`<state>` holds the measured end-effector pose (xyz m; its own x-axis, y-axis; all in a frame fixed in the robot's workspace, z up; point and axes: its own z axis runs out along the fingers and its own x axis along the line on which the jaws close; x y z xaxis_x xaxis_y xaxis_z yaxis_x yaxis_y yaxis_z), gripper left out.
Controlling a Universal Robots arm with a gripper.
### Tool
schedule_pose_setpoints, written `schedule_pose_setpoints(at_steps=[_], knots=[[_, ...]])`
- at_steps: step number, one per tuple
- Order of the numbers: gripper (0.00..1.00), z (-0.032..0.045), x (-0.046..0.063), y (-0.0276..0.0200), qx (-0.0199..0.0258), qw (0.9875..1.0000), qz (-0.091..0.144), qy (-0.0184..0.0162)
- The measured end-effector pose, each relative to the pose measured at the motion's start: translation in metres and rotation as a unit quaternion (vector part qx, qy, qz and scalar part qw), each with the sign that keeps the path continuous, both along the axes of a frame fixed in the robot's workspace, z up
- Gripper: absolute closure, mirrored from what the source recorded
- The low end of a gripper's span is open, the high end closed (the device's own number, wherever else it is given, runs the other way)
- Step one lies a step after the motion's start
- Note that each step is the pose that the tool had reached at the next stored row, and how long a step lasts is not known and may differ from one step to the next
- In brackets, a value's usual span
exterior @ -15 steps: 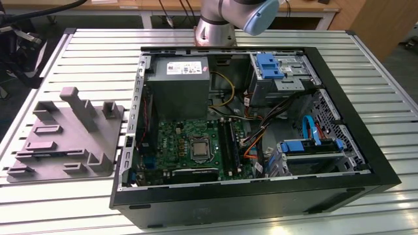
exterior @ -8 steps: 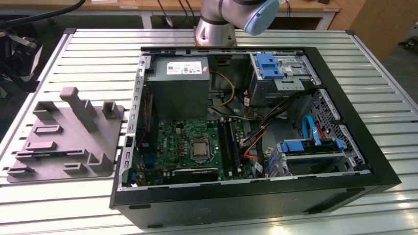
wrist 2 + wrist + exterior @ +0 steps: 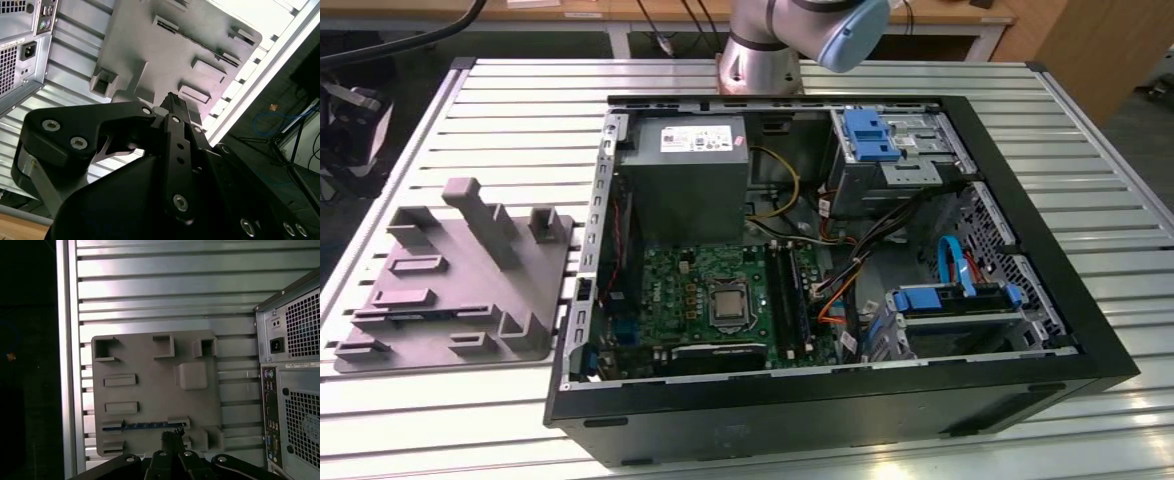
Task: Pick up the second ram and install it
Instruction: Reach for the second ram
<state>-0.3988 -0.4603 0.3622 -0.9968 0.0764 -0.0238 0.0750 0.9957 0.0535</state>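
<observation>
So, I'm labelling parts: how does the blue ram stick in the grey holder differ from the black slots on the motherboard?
The second ram is blue and sits in the grey holder outside the case; the black slots are fixed on the green motherboard inside it. Both are long and narrow.

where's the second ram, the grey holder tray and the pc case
second ram (image 3: 140,426): first wrist view, middle of its blue edge in the tray's slot
grey holder tray (image 3: 150,390): first wrist view, bare flat face
pc case (image 3: 854,410): exterior view, black outer wall nearest the camera

second ram (image 3: 142,426) mostly hidden edge-on, arm (image 3: 794,35) cropped
</observation>
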Motion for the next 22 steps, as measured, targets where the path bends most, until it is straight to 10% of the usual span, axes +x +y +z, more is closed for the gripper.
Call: schedule_pose_setpoints(at_steps=[22], knots=[[0.9,-0.0228,-0.028,-0.0103,0.0,1.0,0.0,0.0001]])
